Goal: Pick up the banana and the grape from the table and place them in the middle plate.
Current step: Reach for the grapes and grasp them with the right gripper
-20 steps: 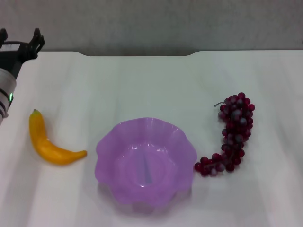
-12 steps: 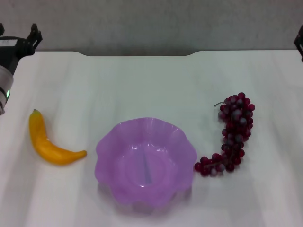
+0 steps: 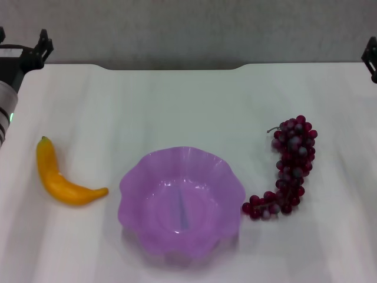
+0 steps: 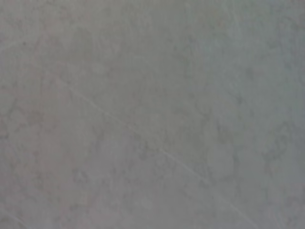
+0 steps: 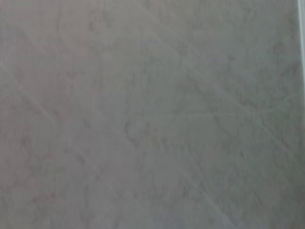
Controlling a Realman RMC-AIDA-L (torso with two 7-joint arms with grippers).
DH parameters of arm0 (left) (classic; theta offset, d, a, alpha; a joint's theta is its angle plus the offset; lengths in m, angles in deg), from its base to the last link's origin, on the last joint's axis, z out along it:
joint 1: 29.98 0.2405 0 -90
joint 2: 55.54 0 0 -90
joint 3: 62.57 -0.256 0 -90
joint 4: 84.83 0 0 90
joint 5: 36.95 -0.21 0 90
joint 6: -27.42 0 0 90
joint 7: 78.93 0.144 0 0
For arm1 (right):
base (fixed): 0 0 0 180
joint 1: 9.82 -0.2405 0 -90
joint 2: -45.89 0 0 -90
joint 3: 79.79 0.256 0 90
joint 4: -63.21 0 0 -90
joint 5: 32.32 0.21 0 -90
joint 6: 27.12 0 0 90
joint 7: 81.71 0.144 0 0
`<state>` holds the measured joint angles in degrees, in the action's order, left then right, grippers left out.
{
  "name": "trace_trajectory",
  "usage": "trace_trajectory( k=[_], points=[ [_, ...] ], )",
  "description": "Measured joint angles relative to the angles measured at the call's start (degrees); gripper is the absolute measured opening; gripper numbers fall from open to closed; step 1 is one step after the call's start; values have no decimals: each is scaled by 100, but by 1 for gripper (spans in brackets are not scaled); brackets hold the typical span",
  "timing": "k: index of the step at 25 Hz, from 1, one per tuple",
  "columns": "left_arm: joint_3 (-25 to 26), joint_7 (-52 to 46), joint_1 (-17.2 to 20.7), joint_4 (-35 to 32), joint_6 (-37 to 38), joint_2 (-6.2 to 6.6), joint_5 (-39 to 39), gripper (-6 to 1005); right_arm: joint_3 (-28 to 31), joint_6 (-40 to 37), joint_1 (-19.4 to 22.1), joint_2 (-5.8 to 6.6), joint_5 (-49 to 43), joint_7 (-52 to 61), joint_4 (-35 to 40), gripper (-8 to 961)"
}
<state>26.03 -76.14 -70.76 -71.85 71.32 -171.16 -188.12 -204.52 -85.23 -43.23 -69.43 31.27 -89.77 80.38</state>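
The yellow-orange banana (image 3: 59,180) lies on the white table (image 3: 177,106) at the left. A bunch of dark red grape (image 3: 288,168) lies on the right. Between them stands the purple scalloped middle plate (image 3: 136,177), with nothing in it. My left gripper (image 3: 23,47) hangs open over the table's far left corner, well behind the banana. Only a dark sliver of my right gripper (image 3: 371,59) shows at the far right edge, behind the grape. Both wrist views show only a mottled grey surface.
A grey wall (image 3: 188,29) runs behind the table's far edge, which has a shallow recess in the middle. White tabletop surrounds the three things on all sides.
My left gripper has barely moved. A piece of the right gripper has come into view at the far right edge. Banana, grape and plate have not moved.
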Motion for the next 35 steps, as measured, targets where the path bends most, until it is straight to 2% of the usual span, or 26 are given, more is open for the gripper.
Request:
trace_trajectory(
  k=[12, 18, 25, 32, 35],
  points=[
    [-73, -24, -17, -22, -153, -122, -2, 902, 48, -53, 115, 4, -5, -76, -120, 883],
    [10, -272, -124, -75, -200, -7, 3, 902, 24, -69, 28, -12, -19, -122, -119, 882],
    [150, -121, -170, -40, 5, -34, -34, 902, 35, 109, -47, 15, -32, -81, -97, 882],
    [59, -60, -265, -198, -65, -100, -52, 902, 28, 788, -72, 3, -6, -66, -94, 883],
    [99, -108, -292, -191, -120, -106, -15, 902, 40, 1283, -251, 5, 10, -47, -111, 883]
  ],
)
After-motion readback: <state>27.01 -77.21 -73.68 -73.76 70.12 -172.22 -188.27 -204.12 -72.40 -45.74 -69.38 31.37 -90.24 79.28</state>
